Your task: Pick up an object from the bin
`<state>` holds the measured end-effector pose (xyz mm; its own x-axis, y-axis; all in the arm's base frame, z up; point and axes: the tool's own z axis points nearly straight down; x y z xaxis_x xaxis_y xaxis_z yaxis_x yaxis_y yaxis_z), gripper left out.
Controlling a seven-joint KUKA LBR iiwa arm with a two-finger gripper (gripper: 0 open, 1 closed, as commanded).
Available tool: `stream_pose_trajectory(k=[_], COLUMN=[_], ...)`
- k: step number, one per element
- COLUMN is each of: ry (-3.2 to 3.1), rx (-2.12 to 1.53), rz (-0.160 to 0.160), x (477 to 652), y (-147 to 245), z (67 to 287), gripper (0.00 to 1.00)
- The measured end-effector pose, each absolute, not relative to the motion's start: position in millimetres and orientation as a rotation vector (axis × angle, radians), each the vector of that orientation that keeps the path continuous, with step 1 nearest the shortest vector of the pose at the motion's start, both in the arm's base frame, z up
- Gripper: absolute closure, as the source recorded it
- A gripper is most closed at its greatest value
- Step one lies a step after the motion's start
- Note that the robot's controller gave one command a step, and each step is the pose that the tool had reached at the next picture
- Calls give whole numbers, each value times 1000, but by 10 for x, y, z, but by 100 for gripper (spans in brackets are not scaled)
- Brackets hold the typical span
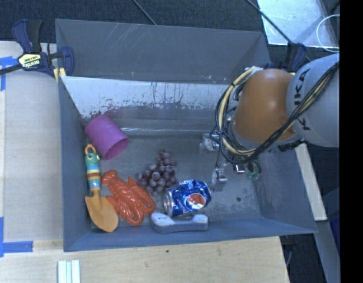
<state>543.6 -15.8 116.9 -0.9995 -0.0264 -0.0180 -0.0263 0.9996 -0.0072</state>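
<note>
The grey metal bin point(170, 58) has a flat floor and slanted walls. A crushed blue can point(187, 198) lies on the floor just beside the tool point(220, 173). Purple grapes point(159, 173) lie near the tool, on the side away from the arm. Farther that way lie an orange lobster point(128, 199), a toy shovel point(98, 199) and a pink cup point(105, 135). A pale grey thing point(178, 221) touches the can.

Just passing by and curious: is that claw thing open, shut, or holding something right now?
Gripper: cannot be told from this view; it hangs over the floor of the bin, near the crushed blue can.
</note>
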Motion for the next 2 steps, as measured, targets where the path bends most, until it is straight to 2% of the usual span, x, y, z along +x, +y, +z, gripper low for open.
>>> stream_pose_trajectory(k=[1, 2], ry=[3135, 3090], rx=[153, -446], rz=[-5, -15], x=[5129, 5035], y=[-2, 486], z=[1010, 710], gripper=[0, 0])
